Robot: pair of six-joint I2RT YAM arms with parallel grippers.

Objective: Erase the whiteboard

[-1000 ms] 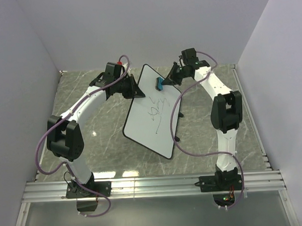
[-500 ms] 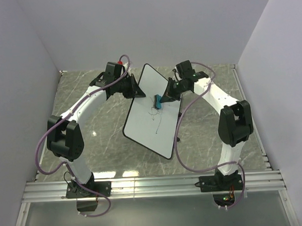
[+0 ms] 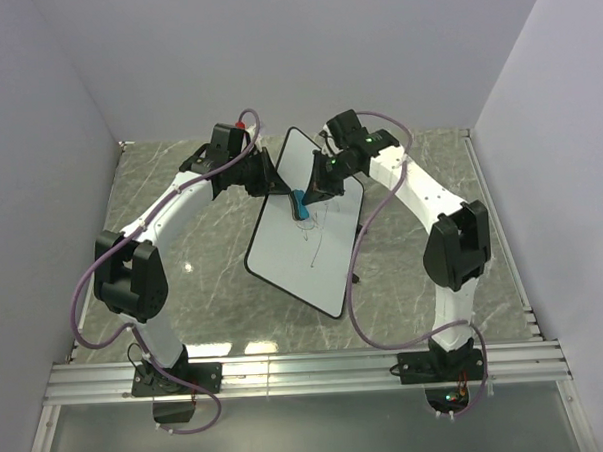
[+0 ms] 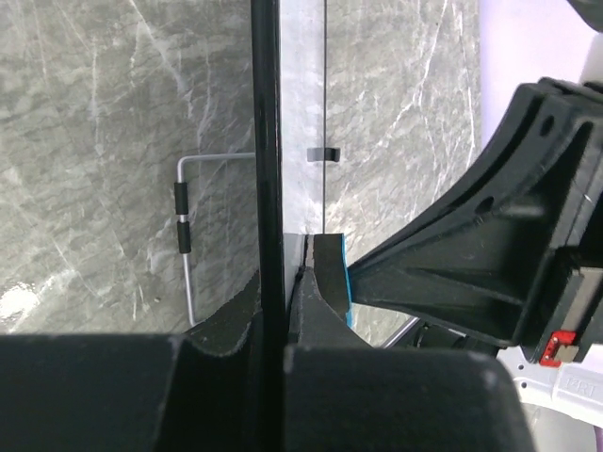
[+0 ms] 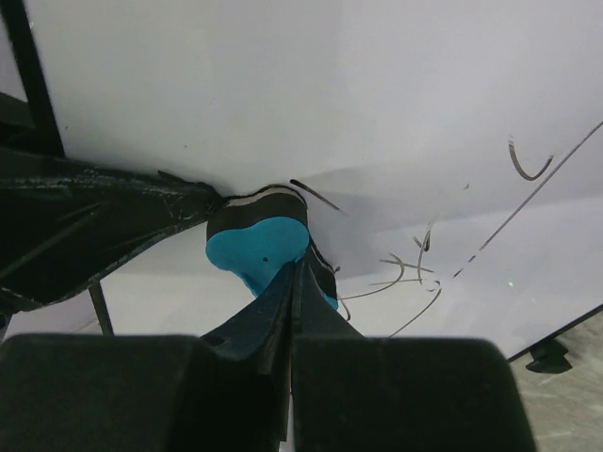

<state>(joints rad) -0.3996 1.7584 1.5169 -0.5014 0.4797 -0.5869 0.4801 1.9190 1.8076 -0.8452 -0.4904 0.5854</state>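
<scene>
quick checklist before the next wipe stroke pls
1. Left pincer shut on the whiteboard edge: ok.
2. Right pincer shut on the blue eraser: ok.
3. Eraser lying against the board face: ok.
4. Board wiped clean: not ok, black scribbles are on the board beside the eraser.
5. Board resting steady on the table: cannot tell, its underside is hidden.
</scene>
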